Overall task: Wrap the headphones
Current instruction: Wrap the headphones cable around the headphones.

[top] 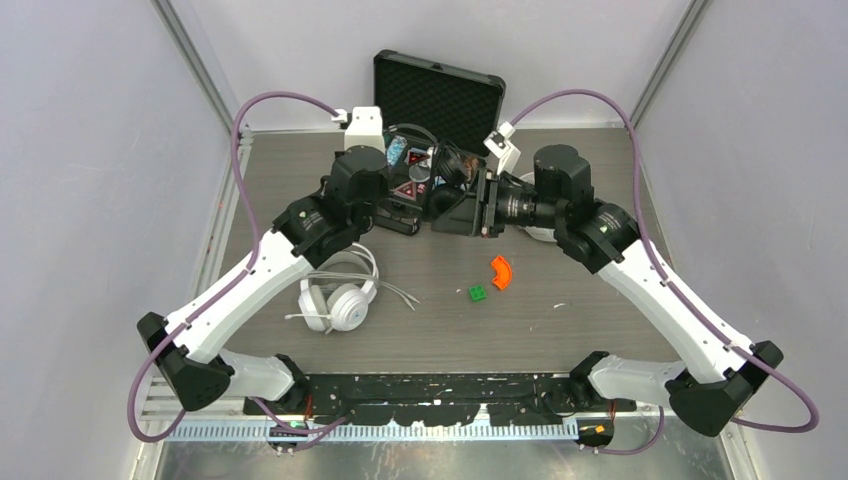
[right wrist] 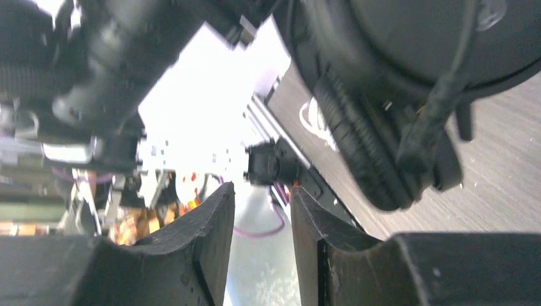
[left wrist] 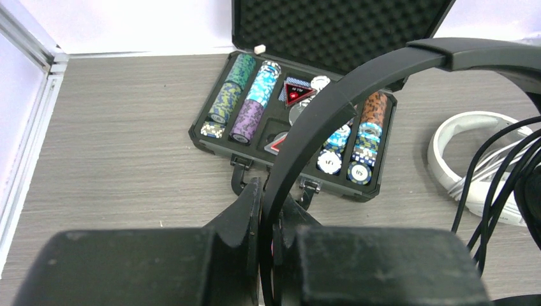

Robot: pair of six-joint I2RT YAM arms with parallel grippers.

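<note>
The black headphones hang above an open chip case between my two arms. My left gripper is shut on their thin black headband, which arches up and to the right. Their thin black cable dangles in loops at the right edge. My right gripper is open with nothing between its fingers, just below and left of a black ear cup and its cable. One white pair of headphones lies on the table under my left arm. Another white pair lies to the right of the case.
The black chip case holds rows of poker chips, and its foam-lined lid stands up at the back. An orange curved piece and a green brick lie mid-table. Walls close in on the left, right and back.
</note>
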